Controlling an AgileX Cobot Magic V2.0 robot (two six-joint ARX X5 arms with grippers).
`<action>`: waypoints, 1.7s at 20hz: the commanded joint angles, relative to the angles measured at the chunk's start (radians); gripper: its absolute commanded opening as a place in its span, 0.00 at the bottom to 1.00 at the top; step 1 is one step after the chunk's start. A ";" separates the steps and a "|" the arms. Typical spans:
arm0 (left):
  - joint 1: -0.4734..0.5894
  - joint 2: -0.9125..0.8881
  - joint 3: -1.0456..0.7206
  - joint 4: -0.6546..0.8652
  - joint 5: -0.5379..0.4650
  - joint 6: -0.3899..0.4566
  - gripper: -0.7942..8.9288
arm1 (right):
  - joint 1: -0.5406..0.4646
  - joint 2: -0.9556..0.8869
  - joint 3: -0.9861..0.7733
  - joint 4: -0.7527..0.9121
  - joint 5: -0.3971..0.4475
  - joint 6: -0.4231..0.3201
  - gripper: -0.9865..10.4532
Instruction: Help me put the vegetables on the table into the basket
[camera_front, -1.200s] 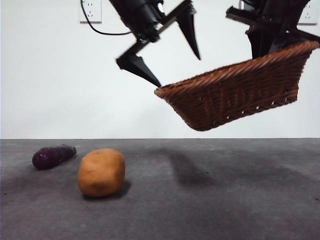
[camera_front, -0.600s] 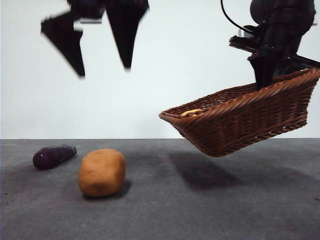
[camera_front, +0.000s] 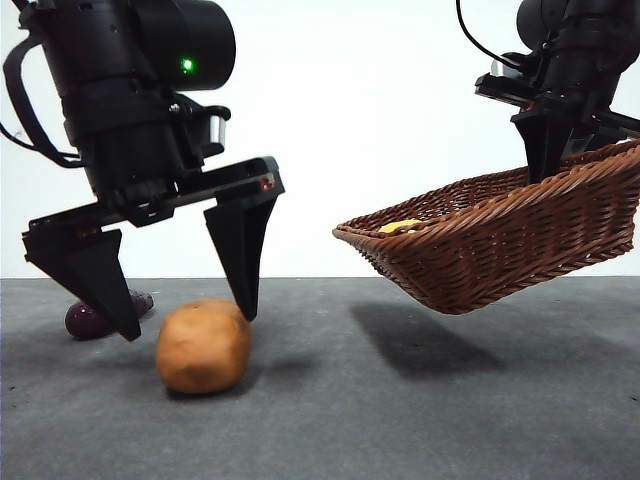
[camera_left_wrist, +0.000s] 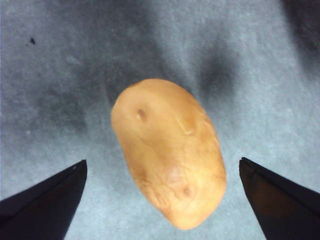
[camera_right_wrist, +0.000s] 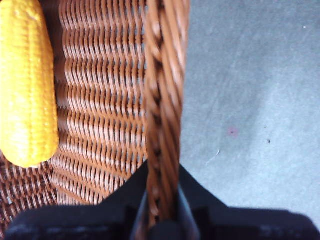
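Observation:
The orange-brown potato (camera_front: 203, 345) lies on the grey table (camera_front: 400, 420), and my left gripper (camera_front: 180, 315) hangs open just above and behind it, one jaw on each side; the left wrist view shows the potato (camera_left_wrist: 170, 150) between the spread jaws. The dark purple eggplant (camera_front: 88, 318) lies behind the left jaw, partly hidden. My right gripper (camera_right_wrist: 162, 200) is shut on the braided rim of the wicker basket (camera_front: 510, 240), holding it tilted in the air at the right. The yellow corn cob (camera_right_wrist: 25, 85) lies inside the basket (camera_right_wrist: 100, 100), its tip showing as corn (camera_front: 400, 226) over the rim.
A white wall stands behind the table. The basket's shadow falls on the table beneath it.
My left gripper has come down from high up at the left to straddle the potato. The basket has stayed held aloft, shifting slightly.

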 joint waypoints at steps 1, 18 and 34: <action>-0.003 0.056 -0.011 0.015 -0.003 -0.013 0.59 | 0.003 0.003 -0.003 0.005 -0.011 -0.011 0.07; -0.095 -0.219 0.008 0.116 0.009 -0.056 0.07 | 0.007 0.003 -0.003 0.007 -0.011 -0.003 0.07; -0.185 -0.084 0.059 0.391 0.206 -0.039 0.76 | 0.156 0.003 -0.003 0.008 -0.011 0.053 0.07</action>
